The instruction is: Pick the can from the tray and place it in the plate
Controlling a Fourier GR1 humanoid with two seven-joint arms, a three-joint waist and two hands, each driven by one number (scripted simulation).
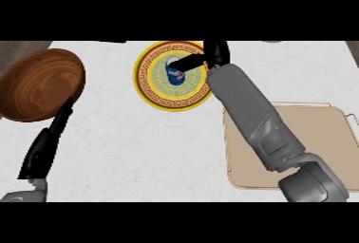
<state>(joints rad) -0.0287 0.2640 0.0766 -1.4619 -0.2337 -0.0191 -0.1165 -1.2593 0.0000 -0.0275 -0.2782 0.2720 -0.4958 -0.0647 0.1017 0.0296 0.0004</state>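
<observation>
A blue can [176, 75] with a pale top stands upright in the middle of the yellow plate [155, 92], which has a dark key pattern round its rim. My right hand [216, 53] is just right of the can, over the plate's far right rim. Its thumb [186, 62] reaches left to the can's top edge, while the fingers stay straight beside the can, not wrapped round it. The beige tray [329, 137] lies at the right, partly under my right forearm, with nothing showing on it. My left hand [43, 151] rests open at the lower left, fingers pointing up.
A brown wooden bowl [41, 85] sits at the far left, just above my left hand's fingertips. White counter lies between the plate, the bowl and the tray.
</observation>
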